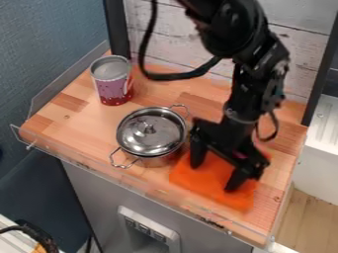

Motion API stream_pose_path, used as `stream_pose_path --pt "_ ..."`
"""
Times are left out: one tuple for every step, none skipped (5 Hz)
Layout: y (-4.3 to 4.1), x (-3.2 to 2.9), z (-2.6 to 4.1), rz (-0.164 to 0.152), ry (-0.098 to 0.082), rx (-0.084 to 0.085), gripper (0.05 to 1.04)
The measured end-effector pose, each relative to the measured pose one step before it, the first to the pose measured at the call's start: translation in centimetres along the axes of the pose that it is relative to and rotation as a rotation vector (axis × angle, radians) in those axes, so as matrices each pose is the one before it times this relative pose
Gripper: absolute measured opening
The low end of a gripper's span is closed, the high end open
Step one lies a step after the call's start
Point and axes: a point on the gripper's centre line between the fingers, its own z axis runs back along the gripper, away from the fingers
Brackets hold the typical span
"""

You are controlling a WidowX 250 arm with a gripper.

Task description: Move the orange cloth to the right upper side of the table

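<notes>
Over the right half of the wooden table, the black gripper (214, 170) points down at the orange cloth (210, 186), its two fingers spread wide apart. The cloth lies flat near the table's front edge, just right of the metal pot. Both fingertips are at the cloth, one by its left part and one by its right; whether they touch it I cannot tell. The gripper covers part of the cloth's back portion.
A lidded metal pot (151, 133) stands close to the gripper's left side. A purple and red can (112, 81) is at the back left. A clear low rim (125, 179) runs along the table's front edge.
</notes>
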Motion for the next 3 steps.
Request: stream_pose_path --pt "-0.201 3.478 0.686 0.0101 -0.0459 -0.0242 1.001" --pt "0.631 3.576 0.393 0.0369 -0.0415 -0.0046 1.0" --pt "0.857 3.015 -0.534 0.0238 -0.0096 0.008 1.001"
